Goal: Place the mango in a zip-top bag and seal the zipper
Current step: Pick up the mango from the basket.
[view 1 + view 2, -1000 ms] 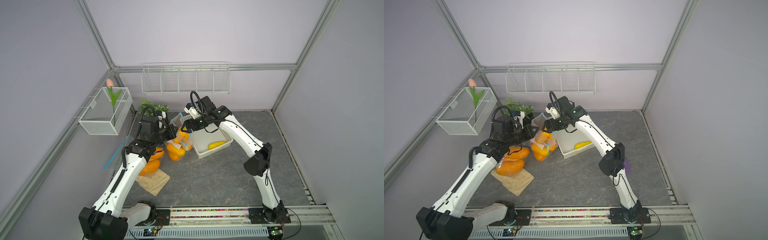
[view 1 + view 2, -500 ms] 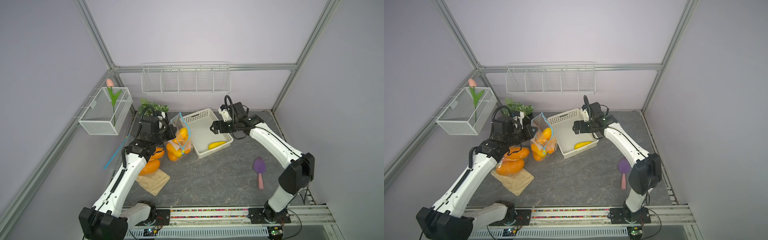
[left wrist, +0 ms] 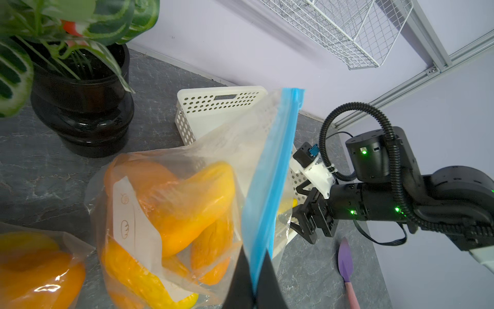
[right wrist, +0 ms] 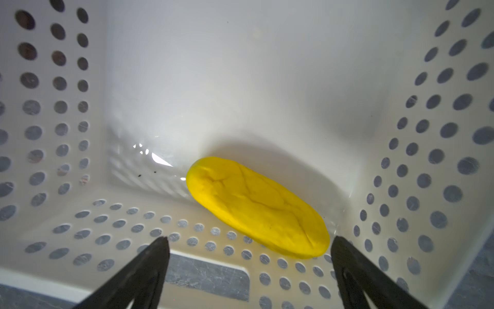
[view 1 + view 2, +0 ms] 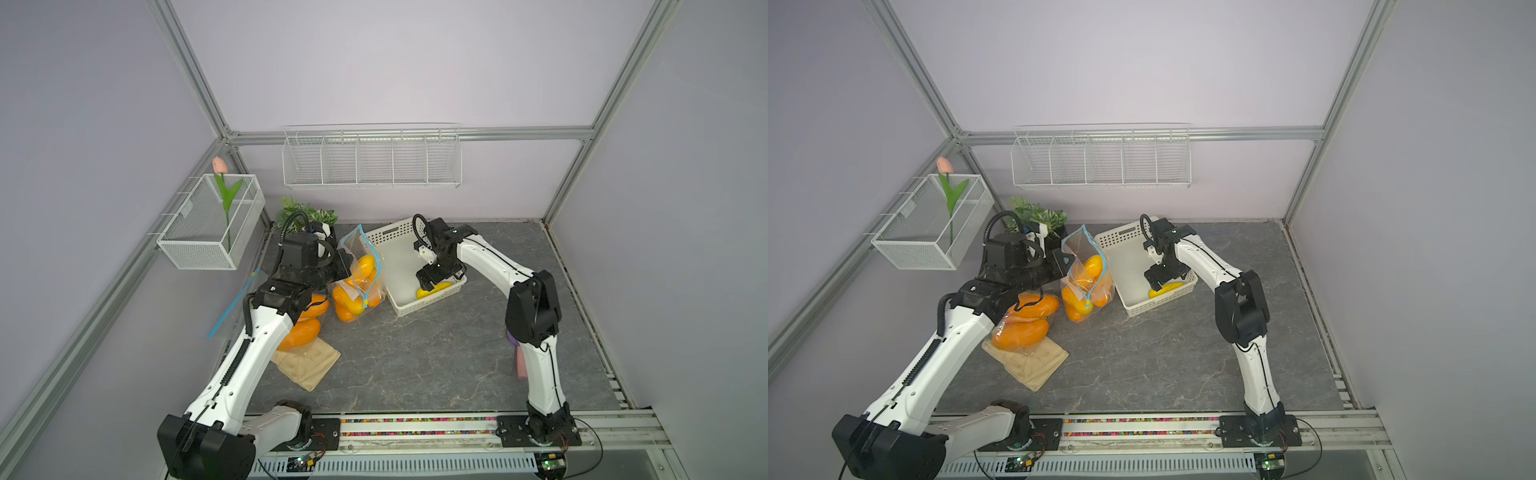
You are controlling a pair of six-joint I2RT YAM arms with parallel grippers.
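The mango (image 4: 256, 208) left to bag is the yellow one lying flat in a corner of the white basket (image 5: 390, 235), tucked against the wall on the robot's side. The right hand (image 4: 250, 240) hangs just above it, fingers spread wide with nothing between them.

Thing to watch: from the right wrist cam the mango's long axis runs at a slant to the line between the two fingertips. It also sits off-centre, one end almost under one finger. My guess is the wrist wants a twist and a small shift so the fingers close across the narrow width, not along the length. The corner walls don't leave much room either.

The right arm is clearly the nearer one. The left hand (image 3: 254, 283) is pressed together on the blue zipper strip (image 3: 278, 160) of the zip-top bag (image 5: 357, 274). It holds the bag upright on the worktop (image 5: 415, 353) just beside the basket, with several orange mangoes already inside. The mouth looks partly open towards the basket, can't tell how far.

As for writing, a paper slip (image 3: 128, 214) in the bag has a couple of little doodles, no words or brand I can read
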